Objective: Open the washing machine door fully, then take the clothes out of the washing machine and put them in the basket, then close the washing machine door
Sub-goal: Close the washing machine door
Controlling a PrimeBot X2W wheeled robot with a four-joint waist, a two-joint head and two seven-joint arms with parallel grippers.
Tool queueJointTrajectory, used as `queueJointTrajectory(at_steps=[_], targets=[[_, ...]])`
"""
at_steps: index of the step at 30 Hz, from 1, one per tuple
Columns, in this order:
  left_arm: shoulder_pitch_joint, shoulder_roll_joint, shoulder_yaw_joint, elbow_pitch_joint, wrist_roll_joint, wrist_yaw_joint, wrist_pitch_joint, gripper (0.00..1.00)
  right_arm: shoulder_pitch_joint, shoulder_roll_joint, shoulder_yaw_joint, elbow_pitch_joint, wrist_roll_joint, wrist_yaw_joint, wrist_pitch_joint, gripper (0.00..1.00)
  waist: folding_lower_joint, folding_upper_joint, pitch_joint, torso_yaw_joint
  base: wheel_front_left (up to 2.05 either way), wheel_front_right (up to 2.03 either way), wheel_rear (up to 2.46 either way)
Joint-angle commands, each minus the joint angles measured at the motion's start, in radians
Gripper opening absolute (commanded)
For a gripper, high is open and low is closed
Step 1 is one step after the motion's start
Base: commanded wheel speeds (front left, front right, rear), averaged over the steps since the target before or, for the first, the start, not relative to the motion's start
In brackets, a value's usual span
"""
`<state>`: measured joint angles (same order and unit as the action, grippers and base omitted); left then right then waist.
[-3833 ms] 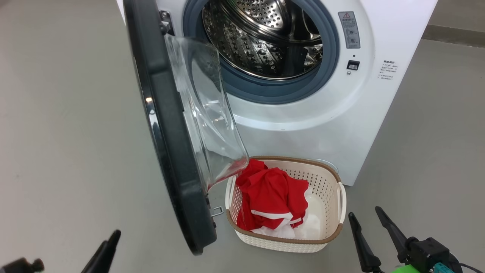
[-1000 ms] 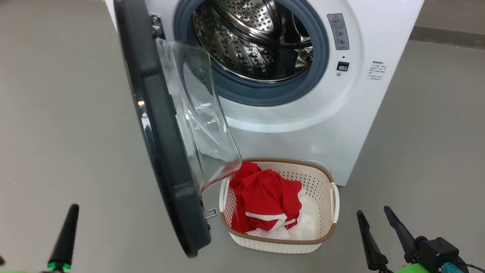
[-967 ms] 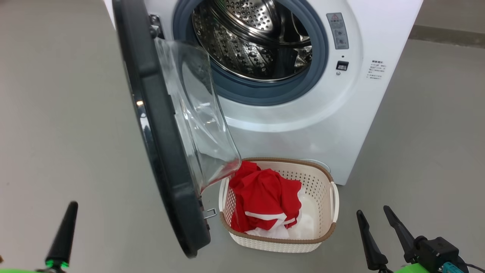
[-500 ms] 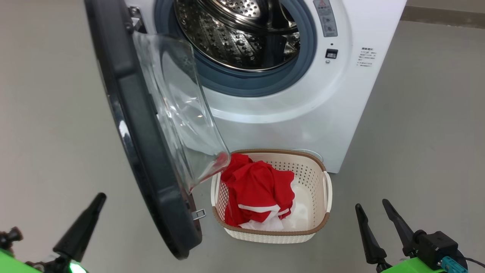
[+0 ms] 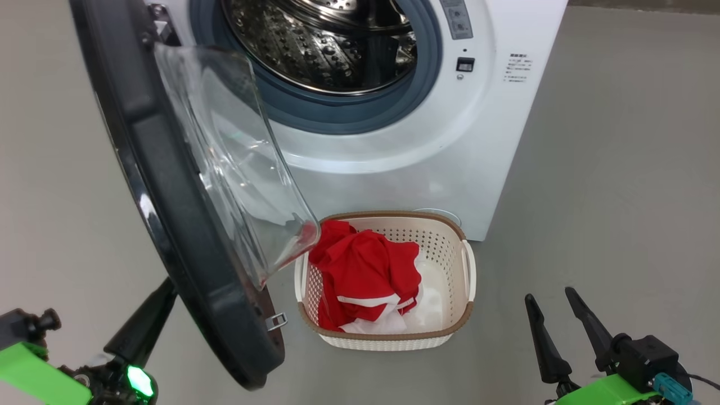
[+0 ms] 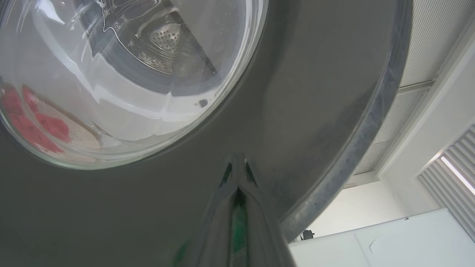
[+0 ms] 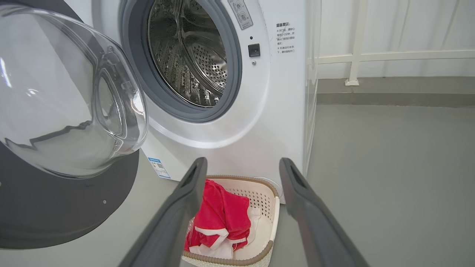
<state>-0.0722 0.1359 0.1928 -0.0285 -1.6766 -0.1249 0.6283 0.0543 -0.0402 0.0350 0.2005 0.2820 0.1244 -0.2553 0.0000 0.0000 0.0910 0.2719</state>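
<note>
- Left hand (image 6: 237, 163), fingers together, tips at the glossy black rim of the washing machine door (image 5: 169, 185); right hand (image 5: 549, 293) fingers apart, empty.
- Risk: the slim tips could skid off that slick curve, leaving the door ajar.
- Soft red clothes (image 5: 360, 270) lie in the perforated cream basket (image 5: 467, 315) below the bulging glass.

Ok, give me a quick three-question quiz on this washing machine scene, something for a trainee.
1. True or false: the clothes lie in the basket.
2. The washing machine door is: A shut, B open, C taken off.
3. Which gripper's fingers stand apart?
Key: 1 true; 2 B; 3 the right gripper.
</note>
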Motion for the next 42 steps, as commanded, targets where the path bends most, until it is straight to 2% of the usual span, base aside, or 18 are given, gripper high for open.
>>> queueJointTrajectory(at_steps=[1,11,24,32,42], targets=[[-0.047,0.005,0.041,-0.037,0.018,-0.006,0.018,0.0,-0.041,-0.01,0.023,-0.026,0.007,0.006,-0.006,1.0,0.0,0.0,0.01,-0.014,0.0,0.0,0.0],[-0.117,-0.053,0.029,-0.072,0.098,-0.006,-0.009,0.0,-0.067,-0.01,0.02,-0.033,0.021,0.006,-0.006,1.0,0.0,0.0,0.05,-0.071,0.0,0.0,0.0],[-0.217,-0.065,-0.062,-0.081,0.159,-0.006,-0.106,0.0,-0.104,-0.01,0.004,-0.047,0.034,0.006,-0.006,1.0,0.0,0.0,0.1,-0.164,0.0,0.0,0.0],[-0.307,-0.023,-0.156,-0.043,0.228,-0.006,-0.216,0.0,-0.13,-0.01,0.001,-0.055,0.044,0.006,-0.006,1.0,0.0,0.0,0.141,-0.22,0.0,0.0,0.0],[-0.48,0.058,-0.278,0.118,0.286,-0.006,-0.458,0.0,-0.159,-0.01,-0.004,-0.067,0.059,0.006,-0.006,1.0,0.0,0.0,0.191,-0.287,0.0,0.0,0.0]])
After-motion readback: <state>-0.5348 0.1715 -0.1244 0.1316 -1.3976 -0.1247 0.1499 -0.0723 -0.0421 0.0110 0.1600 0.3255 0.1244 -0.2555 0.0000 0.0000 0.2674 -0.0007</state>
